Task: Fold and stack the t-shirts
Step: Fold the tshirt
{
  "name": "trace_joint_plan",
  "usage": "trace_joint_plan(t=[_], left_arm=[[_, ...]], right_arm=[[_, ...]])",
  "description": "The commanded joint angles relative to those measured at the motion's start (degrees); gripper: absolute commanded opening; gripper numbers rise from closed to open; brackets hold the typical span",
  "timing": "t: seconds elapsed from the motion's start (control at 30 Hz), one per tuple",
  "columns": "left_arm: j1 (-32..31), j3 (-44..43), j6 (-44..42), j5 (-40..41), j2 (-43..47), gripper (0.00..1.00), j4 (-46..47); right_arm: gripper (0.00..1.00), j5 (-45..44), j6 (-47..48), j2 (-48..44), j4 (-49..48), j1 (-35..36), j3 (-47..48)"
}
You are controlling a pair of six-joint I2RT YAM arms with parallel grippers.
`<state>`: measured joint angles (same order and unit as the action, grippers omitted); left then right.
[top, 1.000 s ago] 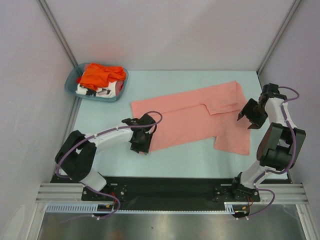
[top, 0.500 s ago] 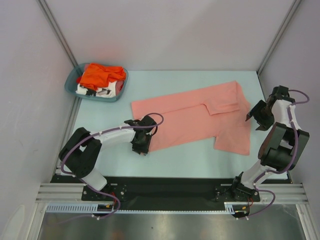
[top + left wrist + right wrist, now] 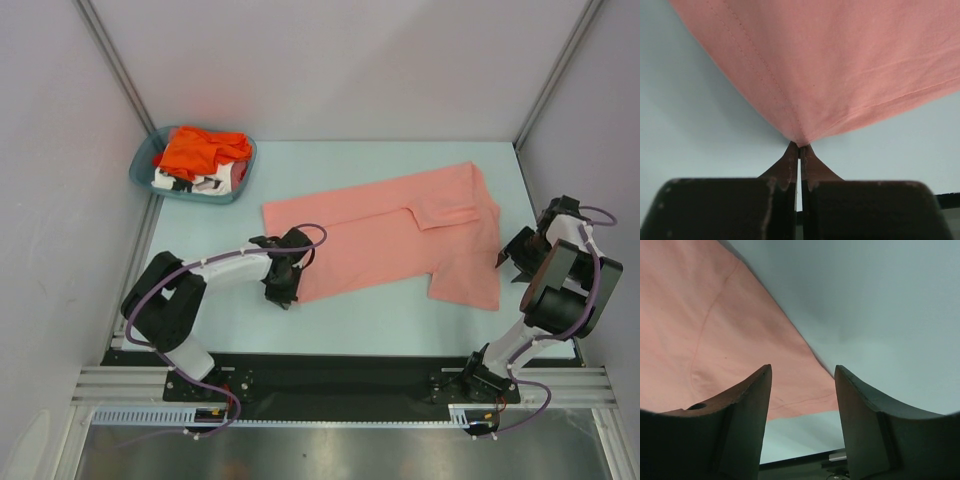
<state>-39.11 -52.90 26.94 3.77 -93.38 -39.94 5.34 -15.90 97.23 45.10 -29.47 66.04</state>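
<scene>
We're early. Left tool (image 3: 799,150) is clamped on the near corner of the pink t-shirt (image 3: 390,240), which lies part-folded mid-counter (image 3: 350,320). Right tool (image 3: 802,369) stands apart at its right edge. Orange t-shirt (image 3: 200,150) and white t-shirt (image 3: 170,182) sit in the basket (image 3: 140,178). No stack yet.

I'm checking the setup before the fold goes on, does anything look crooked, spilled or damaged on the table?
Nothing is spilled or damaged. The salmon-pink t-shirt lies slanted across the table, its near-left corner pinched in the left end effector. The orange t-shirt and white t-shirt sit crumpled in the teal basket.
</scene>
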Motion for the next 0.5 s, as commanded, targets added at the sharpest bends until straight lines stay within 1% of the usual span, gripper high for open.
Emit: trace_joint_plan(t=[0.0,0.17,0.27,0.47], left_arm=[[1.76,0.0,-1.27,2.47,-1.01,0.0,1.18],[1.76,-1.67,-2.59,1.07,-0.75,0.0,0.92],[1.76,-2.38,-2.95,0.89,-0.66,0.0,0.74],[1.76,-2.91,-3.03,0.19,0.13,0.0,0.22]], right_arm=[[0.58,-1.21,2.71,0.59,-0.81,0.03,-1.0],[0.52,-1.39,3.86,2.7,-1.6,1.26,-1.62],[0.51,-3.4,3.77,4.1,-1.33,2.93,-1.53],[0.52,-4.55,3.51,5.42,-3.53,3.55,-3.37]])
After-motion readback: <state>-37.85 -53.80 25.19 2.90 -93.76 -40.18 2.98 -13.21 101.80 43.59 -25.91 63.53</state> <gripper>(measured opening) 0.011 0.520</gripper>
